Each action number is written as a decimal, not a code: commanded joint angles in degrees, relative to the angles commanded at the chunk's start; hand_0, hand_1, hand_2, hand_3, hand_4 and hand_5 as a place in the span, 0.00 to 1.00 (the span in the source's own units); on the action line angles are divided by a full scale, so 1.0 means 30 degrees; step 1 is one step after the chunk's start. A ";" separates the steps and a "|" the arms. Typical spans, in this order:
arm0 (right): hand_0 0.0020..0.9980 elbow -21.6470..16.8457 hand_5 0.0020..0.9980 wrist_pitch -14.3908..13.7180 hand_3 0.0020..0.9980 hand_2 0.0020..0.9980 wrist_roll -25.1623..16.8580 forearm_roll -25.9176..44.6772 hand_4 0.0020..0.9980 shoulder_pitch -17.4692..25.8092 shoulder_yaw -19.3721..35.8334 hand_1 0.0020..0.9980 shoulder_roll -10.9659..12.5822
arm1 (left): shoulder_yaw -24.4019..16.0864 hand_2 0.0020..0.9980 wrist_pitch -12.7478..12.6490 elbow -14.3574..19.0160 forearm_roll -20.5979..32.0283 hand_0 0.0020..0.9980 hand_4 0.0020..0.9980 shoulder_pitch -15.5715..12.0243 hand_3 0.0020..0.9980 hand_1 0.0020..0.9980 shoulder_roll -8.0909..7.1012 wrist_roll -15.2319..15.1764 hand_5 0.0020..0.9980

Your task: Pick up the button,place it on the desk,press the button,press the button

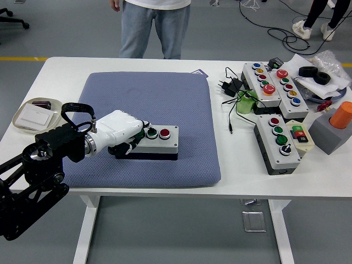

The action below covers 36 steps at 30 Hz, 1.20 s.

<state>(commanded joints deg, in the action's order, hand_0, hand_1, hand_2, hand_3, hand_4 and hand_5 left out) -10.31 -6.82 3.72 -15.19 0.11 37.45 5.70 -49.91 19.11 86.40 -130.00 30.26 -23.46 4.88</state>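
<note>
Just right of our left hand (pixel 122 134), and partly under its fingertips, lies the button box (pixel 155 141): a pale grey box on a dark base, resting flat on the blue mat (pixel 165 99) on the white table (pixel 242 170). Our left hand is clamped on nothing; its fingers curl over the box's left end, with the tips at or on the nearer of two green buttons (pixel 152 132). A red button (pixel 164 132) sits just beyond, on the side away from our hand.

We judge the box to be hard plastic, stiff, fairly light and smooth-sided, so it could slide on a push. The best hold looks to be across its short sides, front and back, near the middle.

Its long axis runs left to right, in line with our reach, and all three buttons face straight up.

Our right hand is out of view.
</note>
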 joint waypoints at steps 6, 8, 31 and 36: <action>0.75 0.0000 0.10 -0.0004 0.63 0.75 -0.0001 -0.0009 0.39 -0.0007 0.0013 0.72 -0.0005 | 0.0080 0.00 0.0405 0.0012 0.0000 0.03 0.27 0.0028 0.73 0.00 -0.0004 0.0025 0.00; 0.76 0.0000 0.10 -0.0001 0.63 0.75 -0.0012 0.0039 0.39 -0.0008 -0.0025 0.72 -0.0005 | 0.0076 0.00 0.0372 0.0032 0.0000 0.03 0.27 0.0033 0.71 0.00 -0.0006 0.0008 0.00; 0.75 0.0000 0.10 -0.0028 0.63 0.75 -0.0015 -0.0106 0.40 0.0014 0.0012 0.71 0.0036 | 0.0719 0.00 -0.1378 0.0598 0.0426 0.03 0.27 0.0653 0.76 0.00 0.0753 -0.0230 0.00; 0.75 0.0000 0.10 -0.0052 0.63 0.74 -0.0030 -0.0161 0.40 0.0004 0.0060 0.71 0.0043 | 0.0841 0.00 -0.1491 -0.0110 0.0301 0.03 0.26 0.0841 0.76 0.00 0.1022 -0.0197 0.00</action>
<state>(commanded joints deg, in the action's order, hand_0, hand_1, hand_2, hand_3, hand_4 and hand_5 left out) -10.31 -6.97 3.62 -15.67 0.12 37.63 5.83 -47.39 14.64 86.07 -129.10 32.78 -20.40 4.29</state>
